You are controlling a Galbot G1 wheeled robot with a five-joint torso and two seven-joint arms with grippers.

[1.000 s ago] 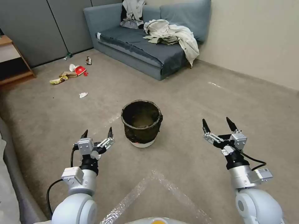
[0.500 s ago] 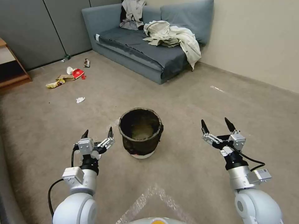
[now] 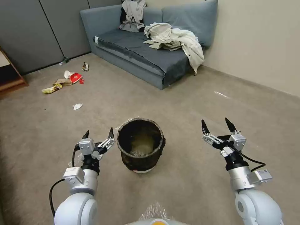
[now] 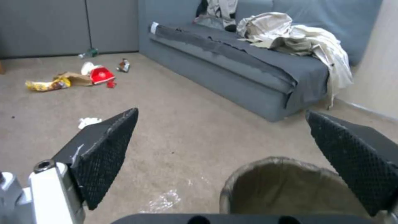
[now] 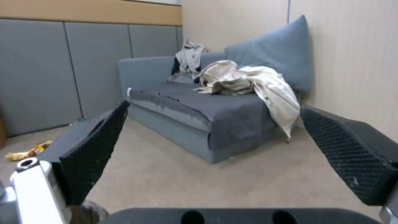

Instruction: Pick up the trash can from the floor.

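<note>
- Two grippers flank your small round trash can lined with a dark bag (image 3: 141, 149), upright on the beige carpet floor (image 3: 187, 175).
- Left gripper (image 3: 97, 135), fingers spread, sits just beside its rim; right gripper (image 3: 218, 125), likewise agape, waits well apart.

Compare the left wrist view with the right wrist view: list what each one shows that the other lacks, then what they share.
Left wrist view alone: the open mouth of the trash can near the left claw, plus red packaging and a white scrap on the floor.

Right wrist view alone: the tan band topping the grey wall panels, seen past the open right claw.

Both: the blue sofa with pale clothes, yellow wrapper, carpet.
</note>
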